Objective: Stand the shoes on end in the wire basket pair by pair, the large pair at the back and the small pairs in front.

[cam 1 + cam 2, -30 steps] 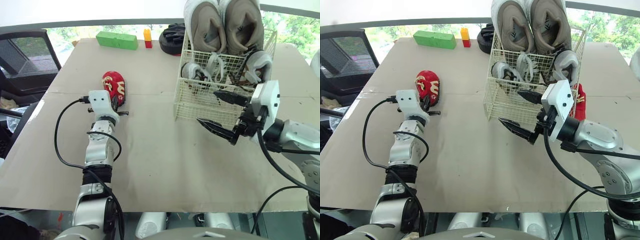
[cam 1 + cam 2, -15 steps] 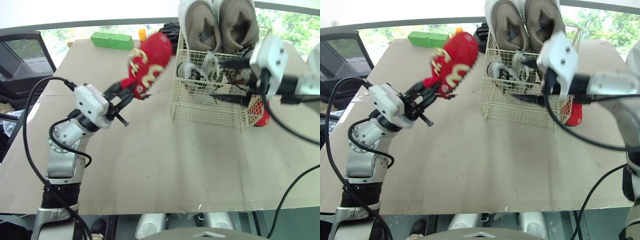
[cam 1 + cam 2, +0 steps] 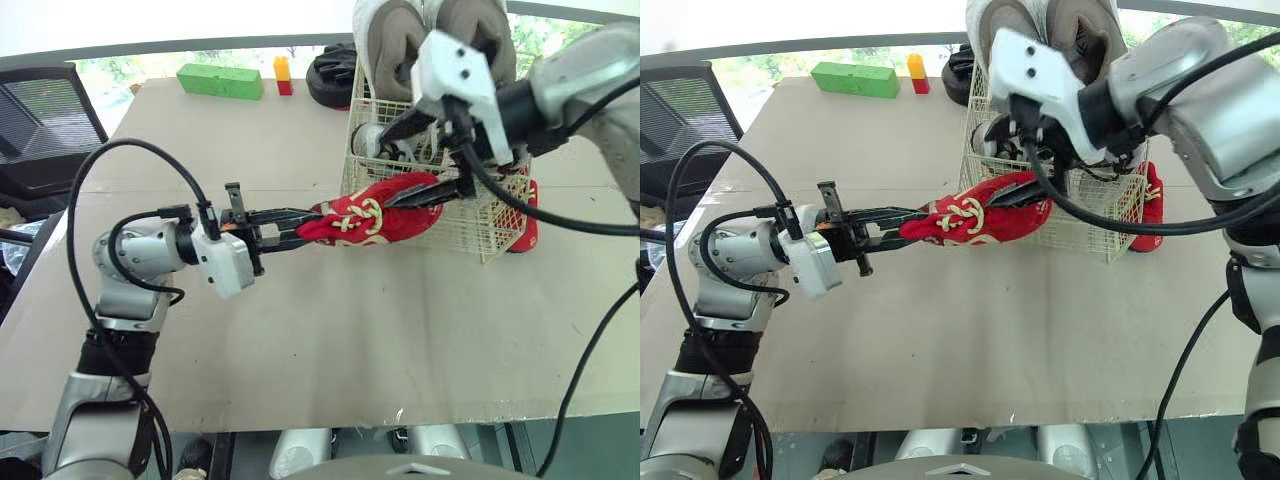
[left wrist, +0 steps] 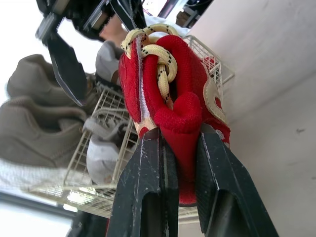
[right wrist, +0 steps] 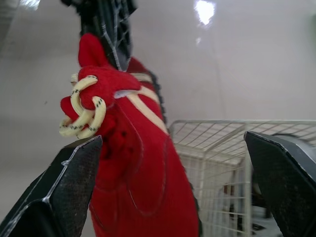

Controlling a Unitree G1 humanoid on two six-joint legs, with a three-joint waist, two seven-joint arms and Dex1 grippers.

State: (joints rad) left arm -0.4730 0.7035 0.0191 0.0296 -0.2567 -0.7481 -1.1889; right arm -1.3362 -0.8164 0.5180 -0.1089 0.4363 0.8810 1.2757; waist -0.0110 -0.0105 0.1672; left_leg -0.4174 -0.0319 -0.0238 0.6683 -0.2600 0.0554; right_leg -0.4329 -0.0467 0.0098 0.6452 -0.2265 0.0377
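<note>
No lettering, brand, number or sign can be read anywhere; the red shoe (image 3: pixel 375 210) bears cream stripes and a knotted cream lace, with no legible mark; the insoles of the large grey shoes (image 3: pixel 385 40), at twelve o'clock in the wire basket (image 3: pixel 485 228), show nothing that can be made out.

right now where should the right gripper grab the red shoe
The free toe end, coming from the wire basket side: the left gripper pinches the collar end, and the red shoe lies level, toe toward the open right gripper.
</note>
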